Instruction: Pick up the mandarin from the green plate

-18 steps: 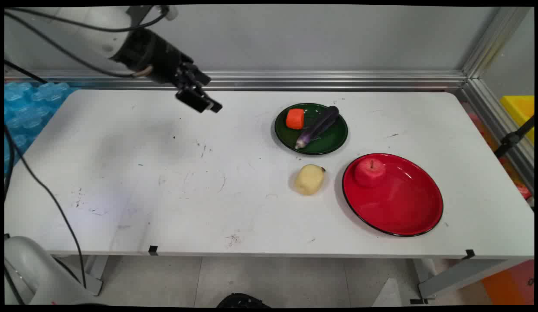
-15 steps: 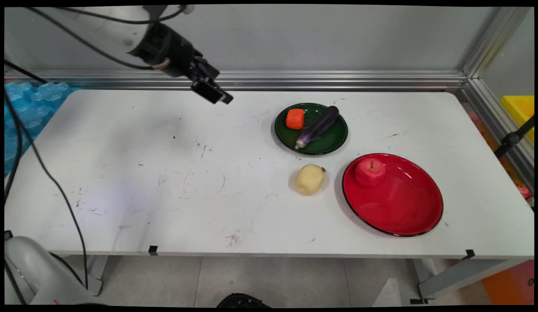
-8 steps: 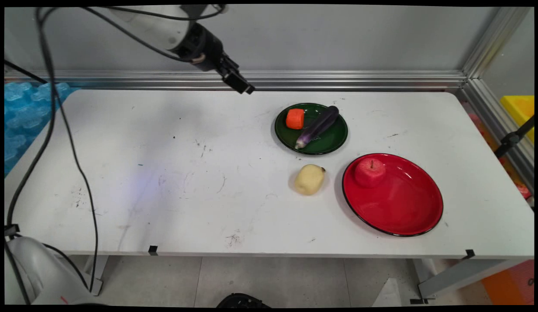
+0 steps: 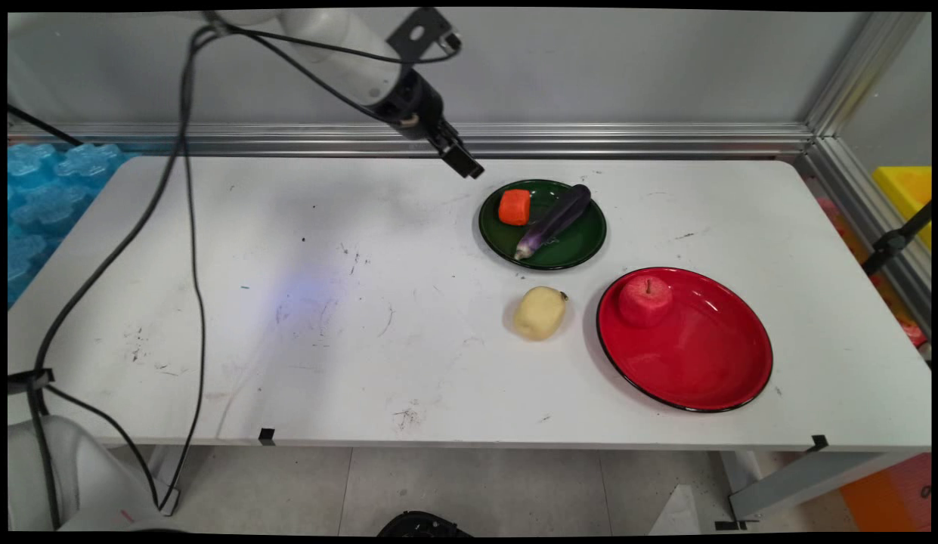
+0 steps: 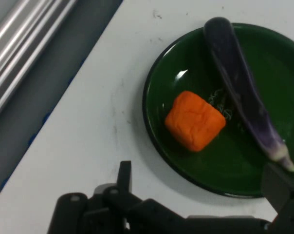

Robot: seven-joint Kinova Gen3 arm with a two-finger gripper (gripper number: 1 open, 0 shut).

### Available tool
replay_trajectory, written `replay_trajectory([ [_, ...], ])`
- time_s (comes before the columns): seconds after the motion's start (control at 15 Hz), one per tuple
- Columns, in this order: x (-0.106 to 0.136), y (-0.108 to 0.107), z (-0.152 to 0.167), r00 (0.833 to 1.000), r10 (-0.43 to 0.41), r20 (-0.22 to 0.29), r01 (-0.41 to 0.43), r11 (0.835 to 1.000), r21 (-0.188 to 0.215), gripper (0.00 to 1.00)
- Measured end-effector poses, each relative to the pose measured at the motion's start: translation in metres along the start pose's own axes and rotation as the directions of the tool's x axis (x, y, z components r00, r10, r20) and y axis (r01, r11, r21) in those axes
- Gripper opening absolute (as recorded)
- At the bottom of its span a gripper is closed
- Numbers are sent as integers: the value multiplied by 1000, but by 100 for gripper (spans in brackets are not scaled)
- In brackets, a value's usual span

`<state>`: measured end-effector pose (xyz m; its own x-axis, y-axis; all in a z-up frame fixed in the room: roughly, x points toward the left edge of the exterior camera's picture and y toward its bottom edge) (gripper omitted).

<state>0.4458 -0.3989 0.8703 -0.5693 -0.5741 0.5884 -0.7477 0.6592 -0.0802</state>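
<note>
Hand (image 4: pixel 462 162) hangs over the desk (image 4: pixel 287 302) at the far edge, tilted down, fingers spread wide, nothing between them. Nearest thing: orange chunk (image 5: pixel 194 121), straight ahead of the fingers and just below, on the near-hand side of the green plate (image 5: pixel 152 97). Not touching it. Purple eggplant (image 5: pixel 239 83) lies on the same plate just past the chunk, stalk end near the right finger in the hand view; gap between chunk and eggplant is tight, plate rim is close on the other side. Further out beyond the plate: yellow potato (image 4: pixel 540 312) on bare desk, then red apple (image 4: pixel 645 300) on the red plate (image 4: pixel 703 363).
</note>
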Motion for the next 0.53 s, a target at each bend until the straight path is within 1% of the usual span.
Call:
replay_trajectory([
  [0.2,12,-3,31,999,33,25,-33,999,-22,100],
  [0.33,20,-4,51,996,71,49,-69,997,-41,100],
  [0.53,28,-3,80,985,146,89,-140,988,-67,100],
])
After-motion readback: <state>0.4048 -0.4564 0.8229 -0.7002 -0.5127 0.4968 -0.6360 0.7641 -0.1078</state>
